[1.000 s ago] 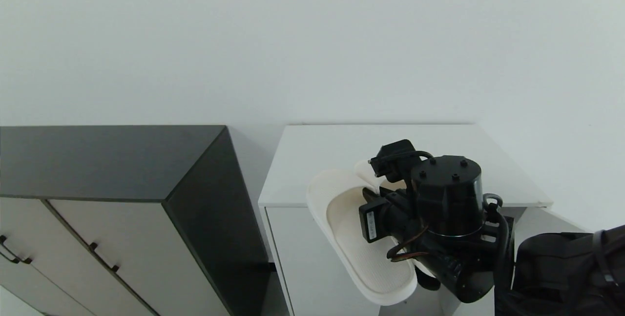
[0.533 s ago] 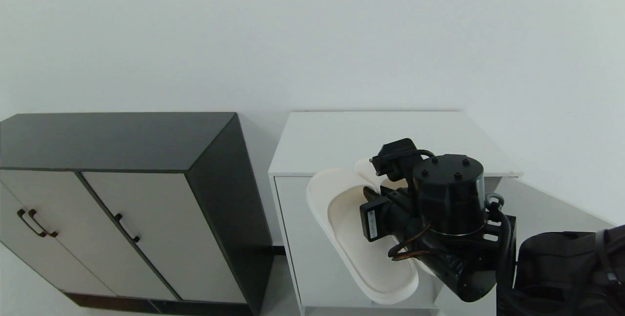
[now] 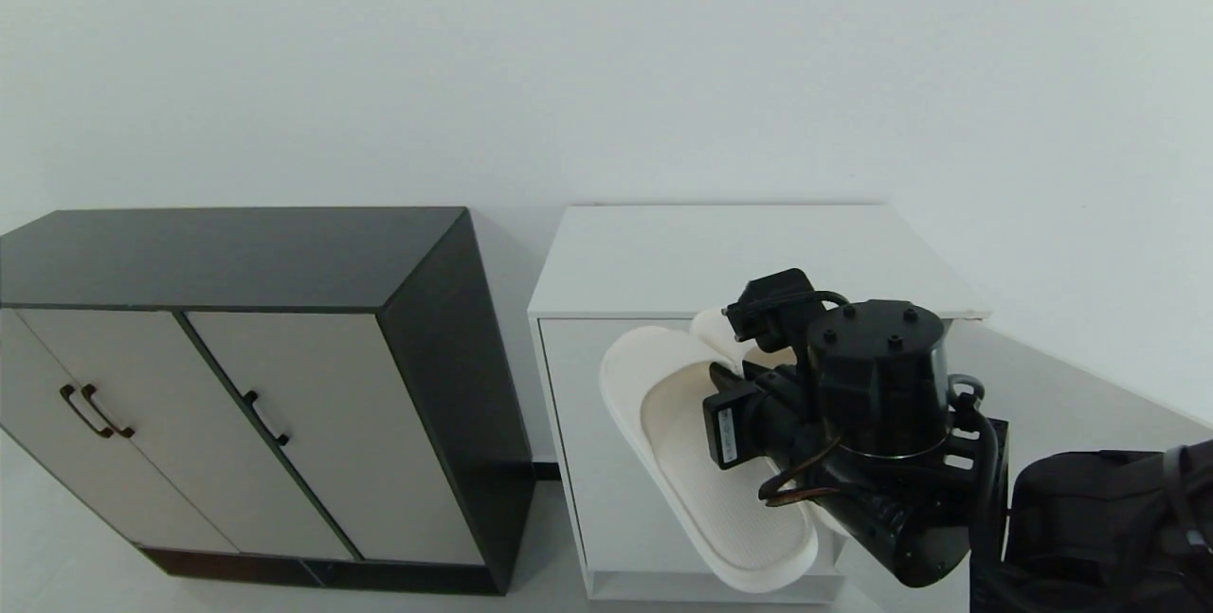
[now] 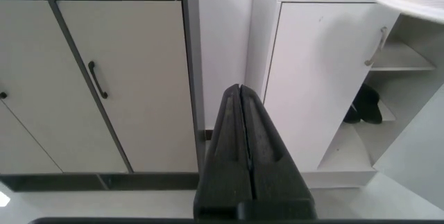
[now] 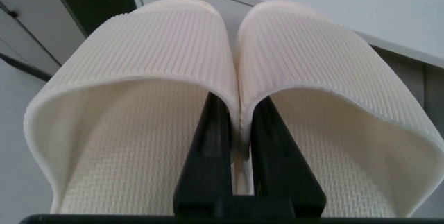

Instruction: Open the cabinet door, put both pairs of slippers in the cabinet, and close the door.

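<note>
Where the head view looks down on the furniture, a pair of cream slippers (image 3: 706,471) hangs off the right gripper (image 3: 725,376), raised in the air just in front of the white cabinet (image 3: 720,253). The pair is tilted, toes up and heels down, with one patterned footbed facing out. A small white label (image 3: 725,433) sits on the gripper's black housing, its print too small to read. To the left of the white cabinet stands a black cabinet (image 3: 237,258) with three grey doors shut. From the left wrist view, the left gripper (image 4: 241,96) has its fingers pressed together on nothing, held low before both cabinets. The white cabinet's door (image 4: 326,78) stands open, showing a shelf (image 4: 399,61) and a dark pair of footwear (image 4: 366,105) beneath it, while a cream slipper's rim shows near the cabinet's top. From the right wrist view, the right gripper's two black fingers (image 5: 208,154) pinch the slippers' touching inner strap walls between them. The straps are finely ribbed, the footbeds cross-hatched.
</note>
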Controlling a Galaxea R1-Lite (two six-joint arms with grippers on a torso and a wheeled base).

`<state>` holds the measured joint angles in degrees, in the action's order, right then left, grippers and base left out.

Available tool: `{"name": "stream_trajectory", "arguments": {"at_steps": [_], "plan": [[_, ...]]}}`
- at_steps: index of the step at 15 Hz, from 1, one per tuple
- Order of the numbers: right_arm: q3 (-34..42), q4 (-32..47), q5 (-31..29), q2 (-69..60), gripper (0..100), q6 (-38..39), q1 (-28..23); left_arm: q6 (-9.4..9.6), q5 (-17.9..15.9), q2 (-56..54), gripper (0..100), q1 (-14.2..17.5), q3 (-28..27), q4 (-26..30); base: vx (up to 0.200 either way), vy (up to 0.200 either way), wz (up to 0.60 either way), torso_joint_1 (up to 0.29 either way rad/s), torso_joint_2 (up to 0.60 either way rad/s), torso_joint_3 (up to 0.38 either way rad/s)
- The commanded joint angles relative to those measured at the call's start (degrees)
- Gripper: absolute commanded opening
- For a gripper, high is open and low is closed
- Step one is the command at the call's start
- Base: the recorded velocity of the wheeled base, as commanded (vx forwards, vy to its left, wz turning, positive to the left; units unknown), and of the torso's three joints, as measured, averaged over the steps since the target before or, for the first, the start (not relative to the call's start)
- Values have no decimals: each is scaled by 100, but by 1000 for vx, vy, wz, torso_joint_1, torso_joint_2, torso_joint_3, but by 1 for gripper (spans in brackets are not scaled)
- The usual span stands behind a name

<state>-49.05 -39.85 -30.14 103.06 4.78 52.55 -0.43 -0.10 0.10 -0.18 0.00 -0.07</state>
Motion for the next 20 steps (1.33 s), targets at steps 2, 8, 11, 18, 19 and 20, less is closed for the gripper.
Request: {"name": "stream_trajectory", "arguments": {"at_steps": [2,8,11,18,19,20], "plan": [[19,4,8,-40,0,-3,-8,-1,1,-1,0,1,0,-1,0,0,0,0,0,0],[28,12,8,-32,0,-3,-35,8,10,-1,0,1,0,-1,0,-133,0,3,3,2],[28,12,8,-23,0,-12,-61,8,10,-1,0,1,0,-1,0,-200,0,9,5,4],[45,12,8,-32,0,6,-70,16,1,-1,0,1,0,-1,0,-200,0,1,2,4],[45,4,8,-40,0,6,-70,16,1,-1,0,1,0,-1,0,-200,0,7,7,7],[45,4,8,-40,0,6,-70,8,1,-1,0,1,0,-1,0,-200,0,2,-2,2]]}}
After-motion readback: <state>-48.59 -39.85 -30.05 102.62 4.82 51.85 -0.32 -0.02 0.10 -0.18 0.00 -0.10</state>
